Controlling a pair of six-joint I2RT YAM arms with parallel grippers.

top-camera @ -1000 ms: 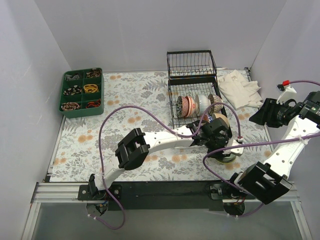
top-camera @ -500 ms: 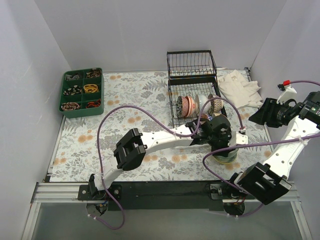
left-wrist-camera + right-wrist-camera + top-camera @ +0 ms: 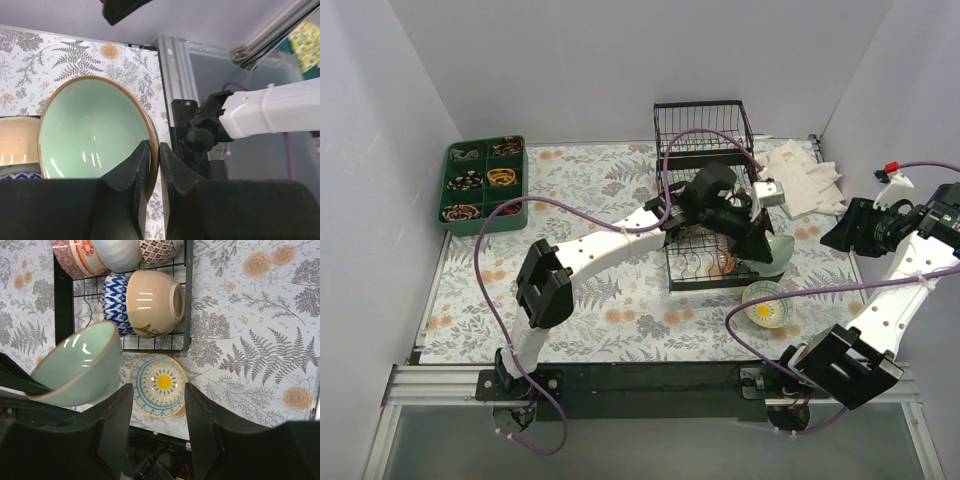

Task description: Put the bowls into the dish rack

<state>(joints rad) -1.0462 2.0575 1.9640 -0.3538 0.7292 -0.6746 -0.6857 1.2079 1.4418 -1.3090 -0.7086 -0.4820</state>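
The pale green bowl (image 3: 95, 127) hangs tilted above the near end of the dish rack (image 3: 705, 125), with your left gripper's (image 3: 154, 167) jaws pinching its rim. The prongs lie below it, beside the cream bowl (image 3: 152, 302). Your right gripper (image 3: 158, 405), jaws spread, hovers off to the right of the yellow-and-blue bowl (image 3: 157, 377) on the counter (image 3: 250, 340).

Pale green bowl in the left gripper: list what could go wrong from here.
1. The left gripper pinches the pale green bowl by its rim only; it might slip or swing.
2. The cream bowl sits at the near end of the dish rack, so lowering could knock it.
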